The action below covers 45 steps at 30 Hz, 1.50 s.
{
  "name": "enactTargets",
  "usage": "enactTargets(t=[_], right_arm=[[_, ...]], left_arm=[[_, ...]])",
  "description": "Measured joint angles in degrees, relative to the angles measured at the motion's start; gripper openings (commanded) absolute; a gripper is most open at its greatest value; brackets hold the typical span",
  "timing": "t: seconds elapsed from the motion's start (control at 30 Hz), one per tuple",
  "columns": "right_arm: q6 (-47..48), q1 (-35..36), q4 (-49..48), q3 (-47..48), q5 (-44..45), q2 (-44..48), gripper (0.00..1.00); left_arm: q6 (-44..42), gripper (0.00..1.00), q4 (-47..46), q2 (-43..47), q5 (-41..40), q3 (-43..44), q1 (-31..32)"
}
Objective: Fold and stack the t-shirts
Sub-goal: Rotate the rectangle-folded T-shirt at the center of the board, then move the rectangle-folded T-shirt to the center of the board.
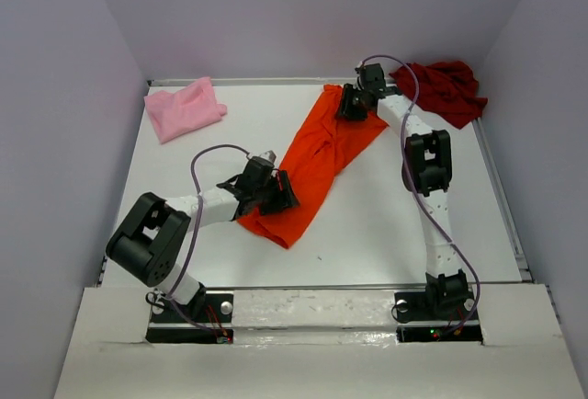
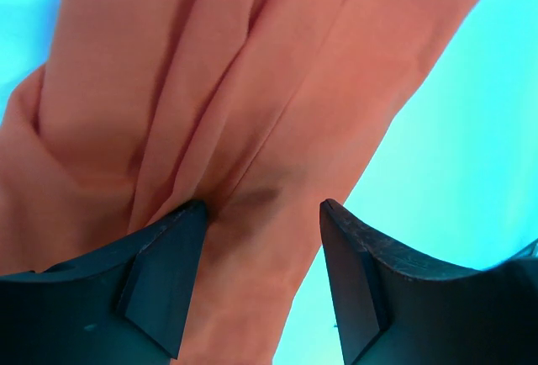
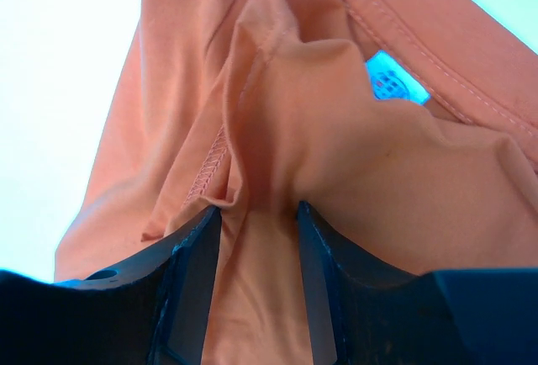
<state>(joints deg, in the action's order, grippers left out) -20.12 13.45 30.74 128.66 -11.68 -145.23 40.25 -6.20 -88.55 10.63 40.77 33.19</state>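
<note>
The orange t-shirt [image 1: 317, 165] is laid out as a long, creased strip on the white table [image 1: 386, 233]. It runs diagonally from just below centre-left of the top view up to the upper centre-right.

Its upper end is met by the right gripper [image 1: 352, 105]. In the right wrist view, a raised ridge of the orange cloth [image 3: 353, 163] lies between the jaws, which are part open. A collar seam and a small pale blue label [image 3: 393, 83] are seen just beyond the fingers.

Its lower end is met by the left gripper [image 1: 280, 195]. In the left wrist view the jaws are spread wide, and flat, pleated cloth [image 2: 252, 87] lies in the gap between the dark fingers [image 2: 160, 272]. No cloth is seen clamped there.

The pink t-shirt [image 1: 184, 108] is bunched at the upper left of the table, well apart from the orange one. The dark red t-shirt [image 1: 446, 88] is crumpled at the upper right corner, near the right gripper but not touched by it.
</note>
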Motion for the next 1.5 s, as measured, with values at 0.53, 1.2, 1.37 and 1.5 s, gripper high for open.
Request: enactTargets(t=[0.53, 1.2, 1.37, 1.5], right_arm=[[0.52, 0.00, -0.79, 7.52, -8.55, -4.04, 0.52], [1.16, 6.34, -9.42, -31.95, -10.67, 32.11, 0.52], [1.27, 14.78, -10.62, -44.54, -7.78, 34.88, 0.51], [0.61, 21.22, -11.58, -55.52, -6.97, 39.58, 0.51]], left_arm=[[7.32, 0.69, -4.02, 2.60, -2.34, -3.80, 12.81], [-7.39, 0.71, 18.91, 13.99, -27.93, 29.20, 13.14], [-14.47, 0.71, 17.55, 13.73, -29.97, 32.70, 1.97], [-17.16, 0.71, 15.28, 12.76, -28.46, 32.74, -7.65]])
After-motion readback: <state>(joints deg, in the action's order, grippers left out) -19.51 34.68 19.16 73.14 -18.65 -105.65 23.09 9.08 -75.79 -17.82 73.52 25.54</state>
